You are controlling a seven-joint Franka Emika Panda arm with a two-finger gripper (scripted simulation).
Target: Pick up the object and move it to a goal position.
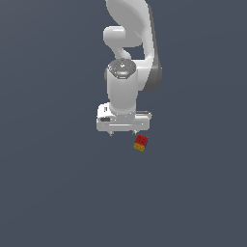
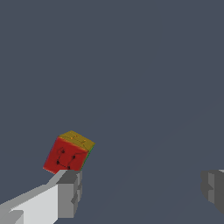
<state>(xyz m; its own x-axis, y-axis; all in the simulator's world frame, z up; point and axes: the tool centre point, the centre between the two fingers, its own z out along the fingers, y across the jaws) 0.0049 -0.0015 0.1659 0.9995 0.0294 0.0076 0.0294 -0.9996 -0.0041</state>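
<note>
Plain dark grey-blue ground fills both views, with no edge or corner to place things by. Only the end effector point(image 2: 140, 192) fingertips show in the wrist view, spread wide apart and empty. Just beyond one fingertip point(image 2: 69, 192) sits the small cube point(image 1: 140, 143), tilted, red face with dark marks toward the wrist camera, yellow-orange face adjoining.

All I see around my tool is one flat, matte, slate-blue surface point(image 1: 53, 193), filling both views edge to edge. I find no seam or furniture on it. Light falls evenly, soft, with no distinct shadow beneath the tool.
</note>
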